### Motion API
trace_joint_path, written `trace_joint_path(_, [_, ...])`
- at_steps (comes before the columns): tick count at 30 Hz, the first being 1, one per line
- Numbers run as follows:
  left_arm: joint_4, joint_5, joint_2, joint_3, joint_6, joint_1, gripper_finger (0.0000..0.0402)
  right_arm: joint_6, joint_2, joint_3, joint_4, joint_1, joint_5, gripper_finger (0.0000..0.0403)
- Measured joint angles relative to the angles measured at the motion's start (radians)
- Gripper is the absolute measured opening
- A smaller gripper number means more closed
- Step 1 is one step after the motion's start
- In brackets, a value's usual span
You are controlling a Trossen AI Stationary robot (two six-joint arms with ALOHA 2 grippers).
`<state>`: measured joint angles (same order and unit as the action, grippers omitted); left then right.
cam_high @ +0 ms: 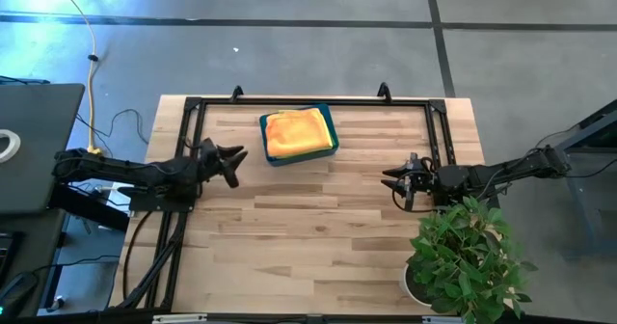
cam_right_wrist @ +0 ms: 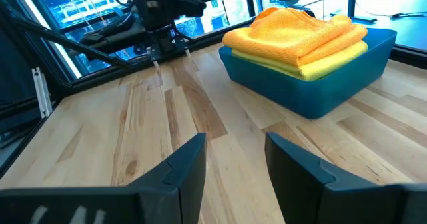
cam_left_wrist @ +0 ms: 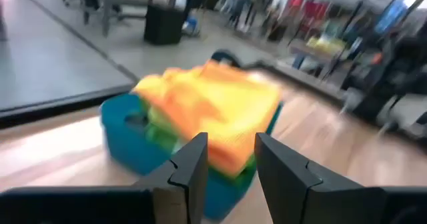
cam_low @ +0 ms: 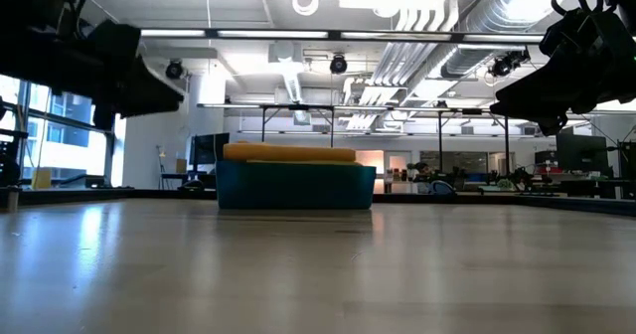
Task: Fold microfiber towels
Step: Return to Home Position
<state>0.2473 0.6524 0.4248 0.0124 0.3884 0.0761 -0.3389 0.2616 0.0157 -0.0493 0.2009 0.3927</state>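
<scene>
Now, with both arms at the sides of the desk (cam_high: 318,228), the left claw (cam_high: 236,166) and right claw (cam_high: 389,180) hang empty, fingers parted a moderate way, well apart from the teal bin (cam_high: 334,136). Homing well likely means lifting clear of the wood and swinging back smoothly, the right arm minding the potted plant (cam_high: 468,256) just beside it. Inside the bin, the folded microfiber towels (cam_high: 295,133) sit stacked, orange on top, yellow beneath, green lower down.

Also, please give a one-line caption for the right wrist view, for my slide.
Orange towel tops the yellow towel in the teal bin; the open right gripper holds nothing.
</scene>
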Motion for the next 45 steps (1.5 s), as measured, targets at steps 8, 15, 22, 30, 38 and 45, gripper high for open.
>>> trace_joint_path(8, [-0.155,-0.088,0.000,0.000,-0.003,0.000,0.0113,0.000,0.000,0.000,0.000,0.000,0.000,0.0146])
trace_joint_path(15, [-0.154,-0.103,0.000,0.000,-0.031,0.000,0.0113,0.000,-0.015,0.000,0.000,0.000,0.000,0.0146])
trace_joint_path(22, [-0.154,-0.103,-0.021,0.000,-0.032,0.000,0.0113,0.000,-0.096,0.000,0.000,0.000,0.000,0.0146])
trace_joint_path(30, [-0.153,-0.102,-0.126,0.000,-0.033,0.012,0.0113,0.000,-0.210,0.000,0.000,0.000,0.000,0.0146])
trace_joint_path(38, [-0.153,-0.101,-0.192,0.000,-0.033,0.047,0.0113,0.000,-0.258,0.000,0.000,-0.008,-0.001,0.0146])
trace_joint_path(45, [-0.154,-0.099,-0.216,0.000,-0.033,0.094,0.0113,0.000,-0.259,0.000,-0.001,-0.118,-0.003,0.0146])
